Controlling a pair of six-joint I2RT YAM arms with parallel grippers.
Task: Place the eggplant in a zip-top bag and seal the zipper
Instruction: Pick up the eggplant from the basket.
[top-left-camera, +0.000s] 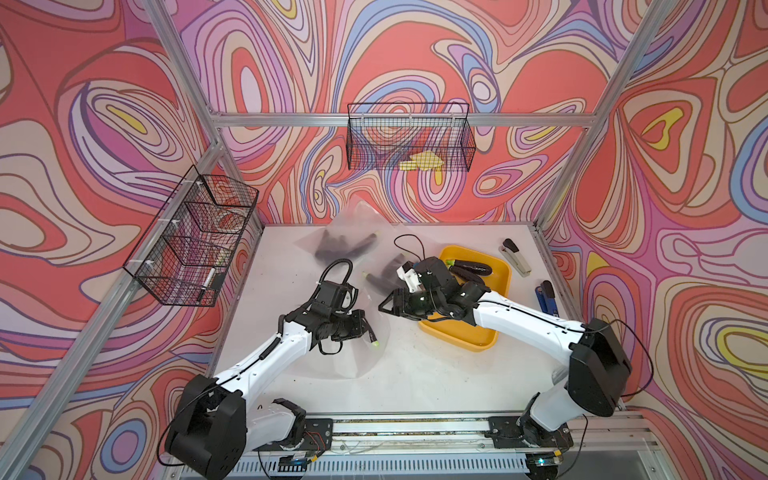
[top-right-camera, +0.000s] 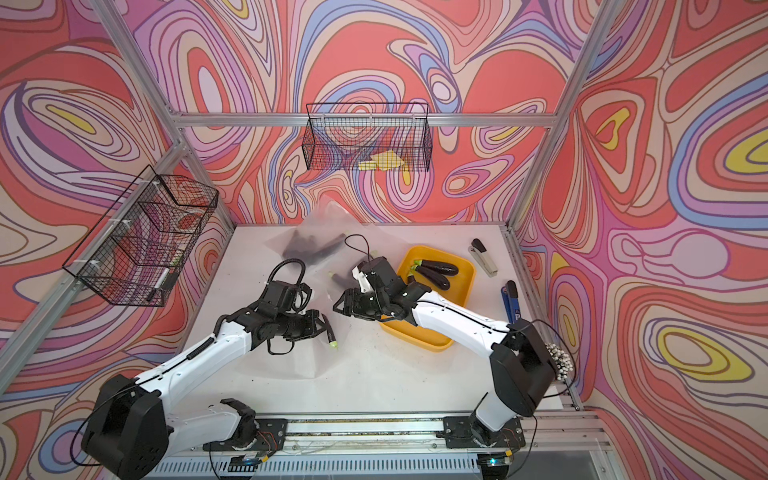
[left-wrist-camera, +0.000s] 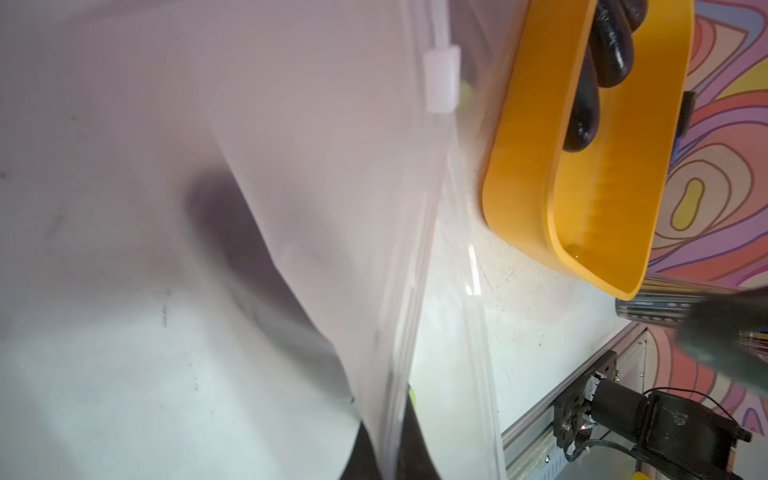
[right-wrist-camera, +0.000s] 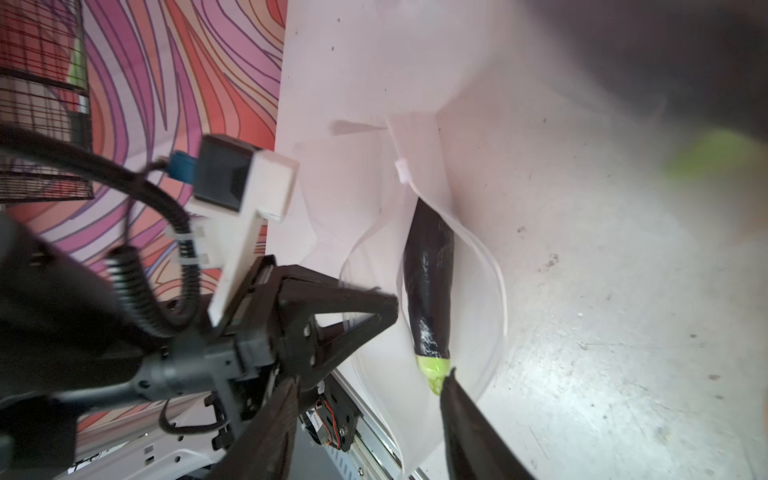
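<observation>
Left gripper (right-wrist-camera: 390, 309): pressed together, pinching one lip of the zip-top bag (right-wrist-camera: 365, 216) at its mouth.
Right gripper (top-left-camera: 384, 303): jaws spread, nothing held between them; in the right wrist view one fingertip (right-wrist-camera: 457, 390) only overlaps the eggplant's green stem end.
Eggplant (right-wrist-camera: 428, 282): lies in the open mouth of the bag, between the two lips, stem end toward the opening.
Zip-top bag: clear, on the bench (top-left-camera: 415, 382) between the two arms; zipper unsealed, mouth gaping.
Slider (right-wrist-camera: 401, 170): white, at the end of the mouth away from the stem.
Tray (top-right-camera: 432, 343): yellow, on the bench under the right arm; holds more eggplants (top-right-camera: 436, 270).
Rear of bench: further clear bags (top-left-camera: 345, 245) with dark eggplants inside.
</observation>
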